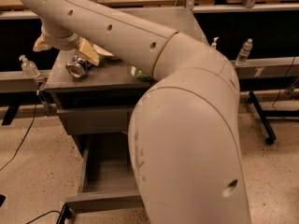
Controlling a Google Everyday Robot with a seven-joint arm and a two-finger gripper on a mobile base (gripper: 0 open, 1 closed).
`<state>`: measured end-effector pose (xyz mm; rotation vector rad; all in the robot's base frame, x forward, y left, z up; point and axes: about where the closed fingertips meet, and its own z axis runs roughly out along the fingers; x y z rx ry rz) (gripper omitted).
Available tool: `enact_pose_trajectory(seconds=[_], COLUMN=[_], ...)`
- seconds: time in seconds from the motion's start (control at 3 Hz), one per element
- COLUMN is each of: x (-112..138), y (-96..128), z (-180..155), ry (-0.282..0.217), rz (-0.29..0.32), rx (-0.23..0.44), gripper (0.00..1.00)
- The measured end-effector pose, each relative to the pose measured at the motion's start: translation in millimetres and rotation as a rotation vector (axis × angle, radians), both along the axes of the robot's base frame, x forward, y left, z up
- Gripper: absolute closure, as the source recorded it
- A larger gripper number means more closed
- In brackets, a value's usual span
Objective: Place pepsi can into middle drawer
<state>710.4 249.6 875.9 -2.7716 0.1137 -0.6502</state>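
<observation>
Presently, at the far left, a clear pump bottle (29, 67) stands on the rail beside the cabinet. Next comes the gripper (65, 54), low over the left part of the cabinet top (105, 78). Its two tan fingers (88, 54) are spread well apart and are clamped on nothing. The pepsi can (77, 68) lies on its side on the cabinet top with its silver end toward the camera. It sits just under the nearer finger, and whether the two touch cannot be told. Further right on the same surface, a green bag (138, 73) shows only in part behind the arm (187, 139).

Below, the top drawer front (88, 120) is closed. The middle drawer (98, 202) stands pulled out beneath it, and the part of its floor in view is bare. The arm's large elbow fills the centre and right of the view and hides the drawer's right half. A water bottle and another pump bottle stand on the far rail at the right.

Assessment: the step in hand is the pick, not the placing, as the can is not yet gripped. The next move calls for bringing the jaws down around the can's body and closing on it squarely. A can on its side is likely to roll if nudged. Once lifted, it must be carried forward and down into the open drawer.
</observation>
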Motion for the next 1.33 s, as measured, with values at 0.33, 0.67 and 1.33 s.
enact_pose_trajectory(seconds=[0.33,0.67,1.33], x=[11.0,18.9,23.9], y=[-7.7,-14.8,-33.1], z=[-11.0,-16.8,-29.9], ry=[0.020,0.022,0.006], rz=[-0.043,-0.069,-0.079], rx=[-0.016,-0.025,-0.086], gripper=[0.12,0.34,0.81])
